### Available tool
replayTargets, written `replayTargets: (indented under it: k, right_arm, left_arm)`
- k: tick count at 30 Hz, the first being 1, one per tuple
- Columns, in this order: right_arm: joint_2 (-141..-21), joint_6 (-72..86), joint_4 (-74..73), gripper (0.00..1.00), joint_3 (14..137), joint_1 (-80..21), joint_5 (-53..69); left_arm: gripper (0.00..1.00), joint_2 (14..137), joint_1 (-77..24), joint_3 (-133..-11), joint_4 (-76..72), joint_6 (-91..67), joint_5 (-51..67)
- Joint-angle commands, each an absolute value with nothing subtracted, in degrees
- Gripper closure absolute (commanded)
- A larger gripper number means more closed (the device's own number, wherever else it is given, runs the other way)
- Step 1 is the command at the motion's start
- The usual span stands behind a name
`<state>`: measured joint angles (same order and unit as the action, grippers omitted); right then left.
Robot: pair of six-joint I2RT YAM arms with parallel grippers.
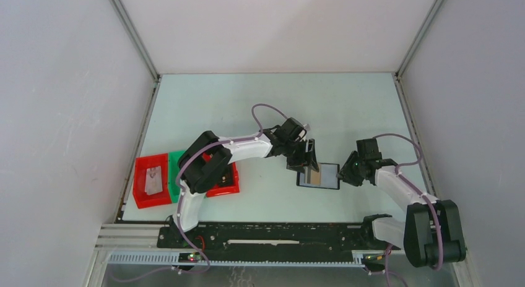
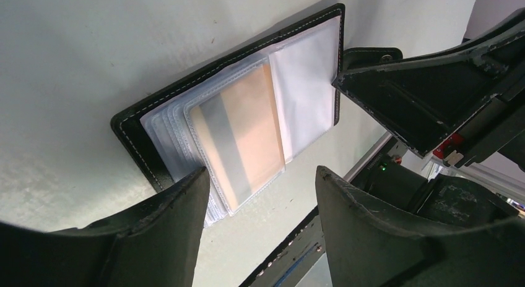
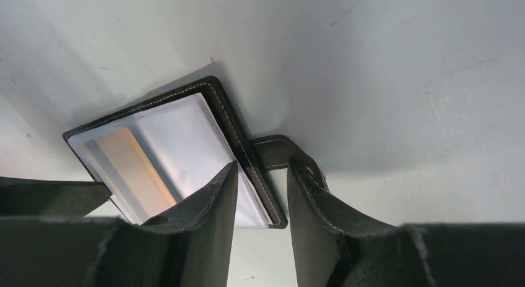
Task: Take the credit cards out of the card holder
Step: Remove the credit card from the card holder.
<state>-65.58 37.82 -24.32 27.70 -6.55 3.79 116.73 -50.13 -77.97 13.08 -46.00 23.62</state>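
The black card holder (image 1: 319, 175) lies open on the table between both arms. Its clear sleeves (image 2: 186, 123) fan out, and the top one holds a tan credit card (image 2: 247, 132) with a grey stripe. My left gripper (image 2: 260, 175) hovers open just above the holder's far-left part, with nothing between its fingers. At the holder's right edge, my right gripper (image 3: 263, 169) is open. It straddles the stitched border beside the strap tab (image 3: 278, 148), with gaps visible on both sides. The tan credit card (image 3: 133, 160) also shows in the right wrist view.
Red trays (image 1: 151, 182) and a green tray (image 1: 176, 166) sit at the table's left, partly under the left arm. Grey enclosure walls stand on three sides. A black rail (image 1: 260, 234) runs along the near edge.
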Motion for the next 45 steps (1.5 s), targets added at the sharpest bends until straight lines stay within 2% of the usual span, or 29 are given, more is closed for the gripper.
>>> replayTargets:
  k: [1,10,45]
  right_arm:
    - [-69.6,38.6,-23.1,0.56,28.8,-6.2,3.4]
    - [-71.5,38.8,-20.6,0.59,28.6,-6.2,6.2]
    - [-69.9,38.9,-20.3,0.59,27.5,-6.5,6.9]
  left_arm:
    - [0.31,119.4,-50.3,-80.3,16.9,-43.8,23.3]
    - [0.31,119.1,-50.3,-80.3,13.7,-45.4,25.5]
    - [0.31,116.0,-50.1,-78.9,3.4,-50.5,31.5]
